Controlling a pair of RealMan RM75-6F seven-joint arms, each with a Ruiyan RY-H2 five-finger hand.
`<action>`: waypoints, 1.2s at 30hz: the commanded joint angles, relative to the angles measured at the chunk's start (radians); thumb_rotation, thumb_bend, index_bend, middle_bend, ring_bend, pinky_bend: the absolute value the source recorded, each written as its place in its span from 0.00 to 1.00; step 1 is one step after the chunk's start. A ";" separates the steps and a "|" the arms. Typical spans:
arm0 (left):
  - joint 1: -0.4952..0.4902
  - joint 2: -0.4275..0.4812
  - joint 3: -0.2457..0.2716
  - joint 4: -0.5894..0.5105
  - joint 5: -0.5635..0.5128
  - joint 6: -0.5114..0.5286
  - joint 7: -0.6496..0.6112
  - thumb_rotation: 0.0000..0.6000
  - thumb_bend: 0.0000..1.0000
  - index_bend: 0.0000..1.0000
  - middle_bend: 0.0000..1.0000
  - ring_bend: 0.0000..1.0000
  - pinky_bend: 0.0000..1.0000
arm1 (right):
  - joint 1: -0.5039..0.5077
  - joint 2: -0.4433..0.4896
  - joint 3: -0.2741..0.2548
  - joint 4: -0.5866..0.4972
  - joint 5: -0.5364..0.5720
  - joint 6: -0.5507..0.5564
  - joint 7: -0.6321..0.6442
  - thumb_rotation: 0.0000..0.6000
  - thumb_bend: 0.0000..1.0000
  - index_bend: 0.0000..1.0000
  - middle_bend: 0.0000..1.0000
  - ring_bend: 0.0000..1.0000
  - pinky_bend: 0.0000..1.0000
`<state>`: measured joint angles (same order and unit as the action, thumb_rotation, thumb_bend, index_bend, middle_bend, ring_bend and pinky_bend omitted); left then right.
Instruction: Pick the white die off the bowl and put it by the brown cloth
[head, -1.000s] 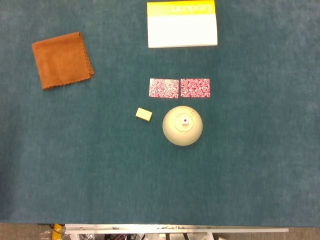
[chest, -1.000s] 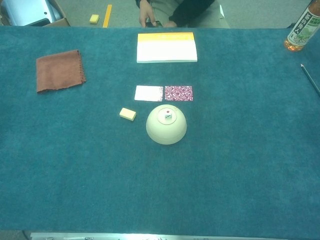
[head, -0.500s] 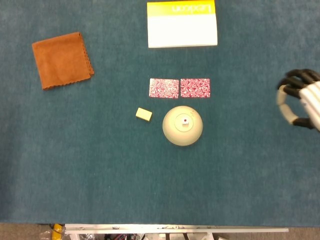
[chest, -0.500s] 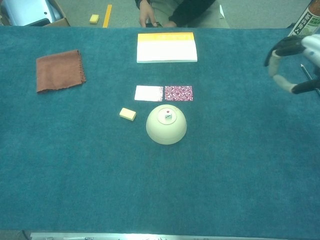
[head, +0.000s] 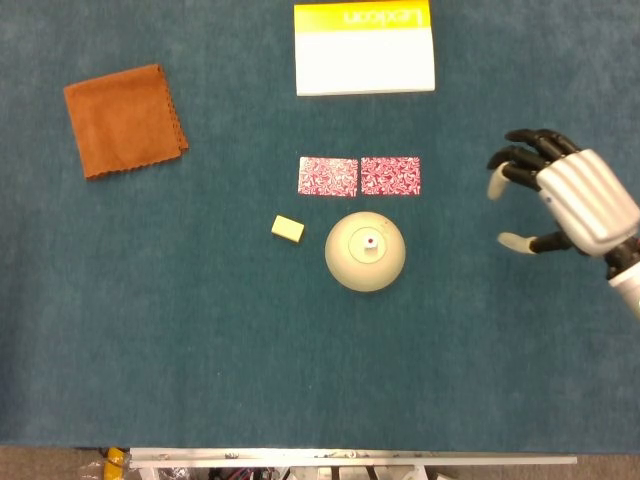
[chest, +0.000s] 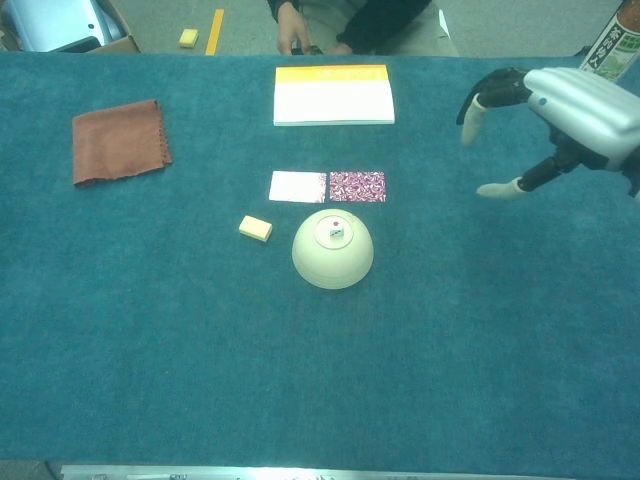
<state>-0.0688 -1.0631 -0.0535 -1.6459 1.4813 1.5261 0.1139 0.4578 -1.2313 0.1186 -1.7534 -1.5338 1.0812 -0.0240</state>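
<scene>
Still untouched: white die atop bowl.

Die seated on upturned bowl near table centre. Small block just left of bowl. Two cards placed side by side behind bowl; book further behind. Cloth laid far left. Right hand positioned well right of bowl.
</scene>
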 joint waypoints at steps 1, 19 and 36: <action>-0.001 -0.001 0.000 0.001 -0.002 -0.003 0.000 1.00 0.46 0.27 0.32 0.19 0.23 | 0.009 -0.009 0.002 0.000 0.006 -0.005 -0.007 1.00 0.01 0.48 0.34 0.16 0.19; -0.002 -0.007 -0.004 0.015 -0.011 -0.008 -0.011 1.00 0.46 0.27 0.32 0.19 0.23 | 0.175 -0.159 0.020 0.062 0.092 -0.188 -0.122 1.00 0.24 0.48 0.34 0.16 0.17; -0.004 -0.024 -0.007 0.063 -0.023 -0.023 -0.055 1.00 0.46 0.27 0.32 0.19 0.23 | 0.277 -0.306 0.016 0.141 0.232 -0.263 -0.308 1.00 0.23 0.48 0.34 0.15 0.15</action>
<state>-0.0731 -1.0862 -0.0608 -1.5845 1.4589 1.5040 0.0602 0.7282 -1.5290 0.1374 -1.6182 -1.3123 0.8235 -0.3232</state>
